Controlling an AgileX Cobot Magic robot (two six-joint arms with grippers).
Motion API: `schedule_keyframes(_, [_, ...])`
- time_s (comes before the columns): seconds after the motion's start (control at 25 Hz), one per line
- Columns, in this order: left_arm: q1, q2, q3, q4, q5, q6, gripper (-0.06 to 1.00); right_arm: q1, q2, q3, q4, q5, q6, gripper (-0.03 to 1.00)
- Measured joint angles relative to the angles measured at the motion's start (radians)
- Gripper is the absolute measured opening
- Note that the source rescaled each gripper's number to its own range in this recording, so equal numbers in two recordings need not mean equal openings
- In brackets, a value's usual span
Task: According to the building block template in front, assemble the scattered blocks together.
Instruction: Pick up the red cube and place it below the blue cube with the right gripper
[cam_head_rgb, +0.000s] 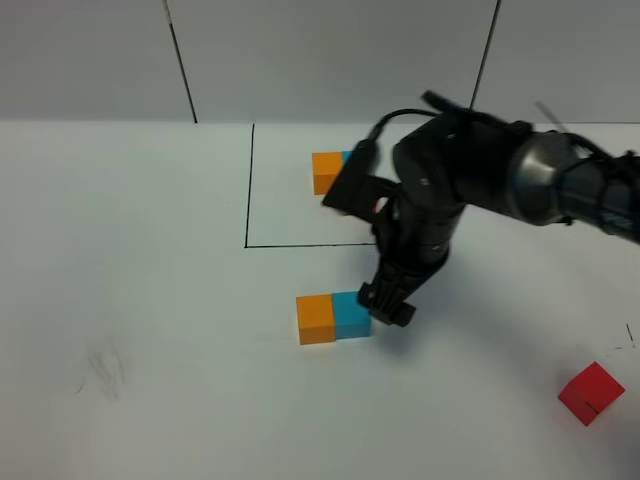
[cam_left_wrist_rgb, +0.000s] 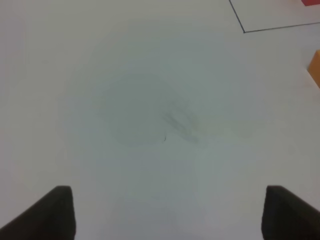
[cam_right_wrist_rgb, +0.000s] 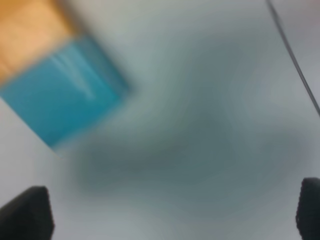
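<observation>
The orange block (cam_head_rgb: 316, 318) and the light blue block (cam_head_rgb: 351, 314) sit side by side, touching, in the middle of the table. The red block (cam_head_rgb: 590, 393) lies alone at the front right. My right gripper (cam_head_rgb: 388, 303) hovers just right of the blue block (cam_right_wrist_rgb: 60, 100). Its fingertips (cam_right_wrist_rgb: 25, 215) stand wide apart and open, and the blue block is off to one side, not between them. The template (cam_head_rgb: 327, 172) lies inside the black drawn rectangle (cam_head_rgb: 247, 190), mostly hidden behind the right arm. My left gripper (cam_left_wrist_rgb: 167, 215) is open over bare table.
The right arm's dark bulk (cam_head_rgb: 470, 180) covers the right part of the rectangle. A faint grey smudge (cam_head_rgb: 105, 370) marks the table at the front left. In the left wrist view, an orange edge (cam_left_wrist_rgb: 315, 67) and the rectangle's corner (cam_left_wrist_rgb: 243, 31) show at the border.
</observation>
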Motion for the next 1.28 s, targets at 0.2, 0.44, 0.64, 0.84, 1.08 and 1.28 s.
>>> schedule_keyframes(0.2, [0.000,0.000,0.000,0.000,0.000,0.000,0.66,-0.111,-0.238,0.276,-0.079,-0.078,0.313,1.00])
schedule_keyframes(0.44, [0.000,0.000,0.000,0.000,0.000,0.000,0.66,-0.247,-0.448,0.475,-0.123,-0.129,0.621,1.00])
schedule_keyframes(0.64, [0.000,0.000,0.000,0.000,0.000,0.000,0.66,-0.295,-0.518,0.537,-0.201,-0.070,0.720,0.99])
schedule_keyframes(0.84, [0.000,0.000,0.000,0.000,0.000,0.000,0.66,-0.297,-0.550,0.596,-0.184,-0.035,0.514,0.98])
schedule_keyframes(1.08, [0.000,0.000,0.000,0.000,0.000,0.000,0.66,-0.249,-0.550,0.659,-0.103,-0.042,0.103,0.96])
schedule_keyframes(1.28, [0.000,0.000,0.000,0.000,0.000,0.000,0.66,-0.244,-0.549,0.664,-0.087,-0.097,0.036,0.89])
